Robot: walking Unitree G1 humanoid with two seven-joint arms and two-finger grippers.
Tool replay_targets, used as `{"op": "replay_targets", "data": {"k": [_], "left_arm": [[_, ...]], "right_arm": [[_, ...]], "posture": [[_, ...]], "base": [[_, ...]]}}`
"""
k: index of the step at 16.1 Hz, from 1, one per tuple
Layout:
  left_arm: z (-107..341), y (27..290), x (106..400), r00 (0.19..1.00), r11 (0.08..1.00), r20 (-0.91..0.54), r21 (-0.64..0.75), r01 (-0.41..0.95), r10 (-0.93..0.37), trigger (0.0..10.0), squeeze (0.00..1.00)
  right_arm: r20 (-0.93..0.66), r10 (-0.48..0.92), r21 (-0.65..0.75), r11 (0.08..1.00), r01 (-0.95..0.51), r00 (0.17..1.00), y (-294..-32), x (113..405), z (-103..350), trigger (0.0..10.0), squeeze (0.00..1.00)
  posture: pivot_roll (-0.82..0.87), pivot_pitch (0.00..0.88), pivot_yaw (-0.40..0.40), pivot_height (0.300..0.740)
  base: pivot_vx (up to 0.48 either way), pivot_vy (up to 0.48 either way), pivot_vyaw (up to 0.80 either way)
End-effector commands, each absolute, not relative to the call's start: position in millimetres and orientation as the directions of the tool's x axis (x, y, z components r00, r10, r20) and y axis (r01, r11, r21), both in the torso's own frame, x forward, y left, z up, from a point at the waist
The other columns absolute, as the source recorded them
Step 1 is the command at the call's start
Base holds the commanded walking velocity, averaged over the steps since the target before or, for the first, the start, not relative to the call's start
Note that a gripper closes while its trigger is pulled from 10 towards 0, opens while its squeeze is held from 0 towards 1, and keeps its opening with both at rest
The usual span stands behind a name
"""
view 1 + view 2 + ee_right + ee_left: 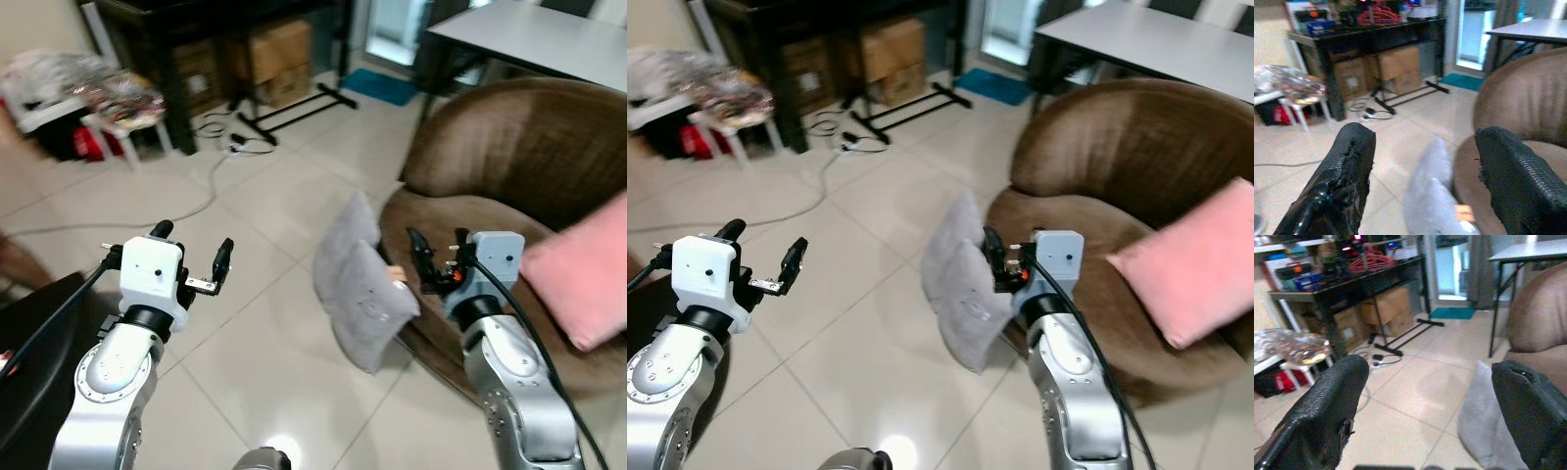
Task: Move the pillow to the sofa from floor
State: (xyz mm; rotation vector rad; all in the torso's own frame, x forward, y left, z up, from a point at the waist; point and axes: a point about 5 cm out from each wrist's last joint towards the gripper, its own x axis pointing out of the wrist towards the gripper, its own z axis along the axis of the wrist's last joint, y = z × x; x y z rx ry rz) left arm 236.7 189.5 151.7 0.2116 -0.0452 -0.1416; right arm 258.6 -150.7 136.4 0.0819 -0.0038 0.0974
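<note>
both grippers, left gripper (pixel 193 257) and right gripper (pixel 1000 257), hover spread open, the left over pale floor tiles (pixel 274 362), the right by the sofa seat, the grey pillow (pixel 361 284) leaning against the brown sofa (pixel 529 157).

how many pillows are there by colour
grey pillow: 1, leaning against the sofa front, on the floor
pink pillow: 1, on the sofa seat
total: 2
</note>
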Motion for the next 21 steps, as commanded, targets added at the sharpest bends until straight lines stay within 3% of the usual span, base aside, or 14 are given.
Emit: {"op": "replay_targets", "data": {"k": [1, 4, 9, 11, 21], "left_arm": [[154.1, 189.3, 236.9, 0.989, 0.967, 0.044, 0.219, 0.128, -0.141, 10.0, 0.77], [156.2, 191.8, 237.5, 0.989, 0.967, 0.058, 0.228, 0.117, -0.134, 10.0, 0.76], [157.4, 192.7, 238.8, 0.988, 0.967, 0.062, 0.224, 0.123, -0.140, 10.0, 0.78], [157.4, 192.6, 238.6, 0.988, 0.967, 0.062, 0.223, 0.124, -0.141, 10.0, 0.78], [158.6, 190.9, 238.2, 0.986, 0.967, 0.066, 0.215, 0.136, -0.154, 10.0, 0.79]], "right_arm": [[0.009, 0.057, 0.061, 0.996, -0.058, 0.998, -156.6, 258.6, 136.8, 10.0, 1.00], [0.027, -0.025, 0.041, 0.999, 0.024, 0.999, -165.0, 259.2, 135.3, 10.0, 1.00], [-0.044, 0.036, 0.147, 0.989, -0.029, 0.998, -159.8, 258.9, 129.0, 10.0, 1.00], [-0.033, 0.043, 0.148, 0.988, -0.038, 0.999, -158.7, 259.4, 129.7, 10.0, 1.00], [-0.026, 0.043, 0.132, 0.990, -0.039, 0.999, -154.4, 257.7, 133.5, 10.0, 1.00]], "posture": [[-0.03, 0.072, 0.025, 0.740], [-0.03, 0.078, 0.026, 0.740], [-0.03, 0.084, 0.030, 0.740], [-0.03, 0.084, 0.030, 0.740], [-0.02, 0.087, 0.029, 0.740]], "base": [[0.000, 0.000, 0.00], [0.000, 0.000, 0.00], [0.271, 0.000, -0.16], [0.287, 0.000, -0.80], [0.332, 0.000, 0.00]]}}
